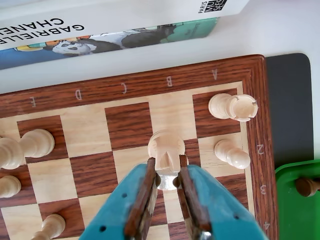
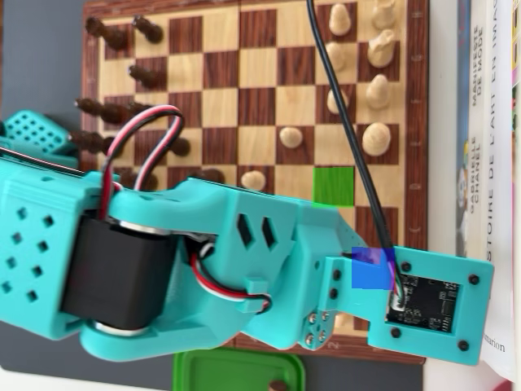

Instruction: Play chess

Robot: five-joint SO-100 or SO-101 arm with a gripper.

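In the wrist view my teal gripper point(image 1: 166, 162) is shut on a light wooden chess piece point(image 1: 166, 148), with the brown pads pressed against its two sides near its top. The piece stands over the B-file squares of the wooden chessboard point(image 1: 150, 80), near the corner marked A. A light rook point(image 1: 232, 106) and a light pawn point(image 1: 232, 152) stand to the right of it. In the overhead view the arm point(image 2: 203, 261) covers the lower part of the chessboard point(image 2: 256, 65) and hides the jaws and the held piece. Dark pieces point(image 2: 114, 106) stand at the left, light pieces point(image 2: 374, 90) at the upper right.
More light pieces point(image 1: 30, 145) stand at the left in the wrist view. A green tray point(image 1: 295, 210) beside the board holds a dark piece point(image 1: 306, 186). Books point(image 1: 100, 25) lie along the board's far edge. A green square point(image 2: 334, 186) and a blue one point(image 2: 370, 269) mark the overhead view.
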